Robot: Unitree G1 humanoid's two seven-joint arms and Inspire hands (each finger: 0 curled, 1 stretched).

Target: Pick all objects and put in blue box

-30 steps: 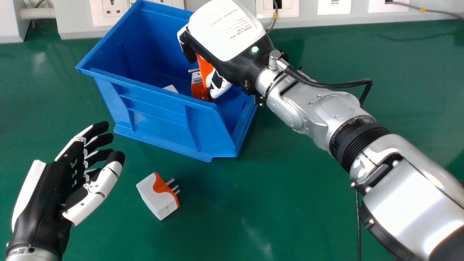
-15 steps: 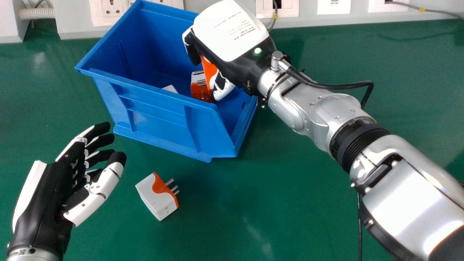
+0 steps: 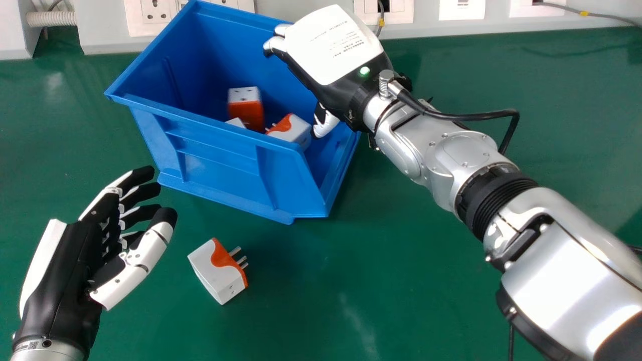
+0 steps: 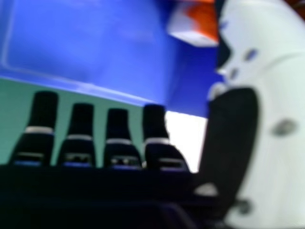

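**Desk (image 3: pixel 401 281) carries blue box (image 3: pixel 215 168), with one loose adapter (image 3: pixel 215 273) to go**

The box stands at the back of the desk; a low exit over its rim could bump it askew.

The right robot hand (image 3: pixel 333 52) hangs over the box's right side, wide and holding nothing. Its thumb (image 3: pixel 325 123) is beside an adapter inside, contact impossible to tell; if it catches while lifting, it could drag or tip that piece.

The left robot hand (image 3: pixel 60 271) is wide too, and bears nothing. It is nearer the loose adapter, so a hasty sweep could shove that piece away.

Inside lie an orange-fronted adapter (image 3: pixel 246 109), a white-and-orange adapter (image 3: pixel 292 129) and a white piece (image 3: pixel 235 122), partly hidden.

Smallest are the loose adapter's prongs (image 3: pixel 239 256), pointing right: an off-centre grip could let it twist, and they might snag the rim.
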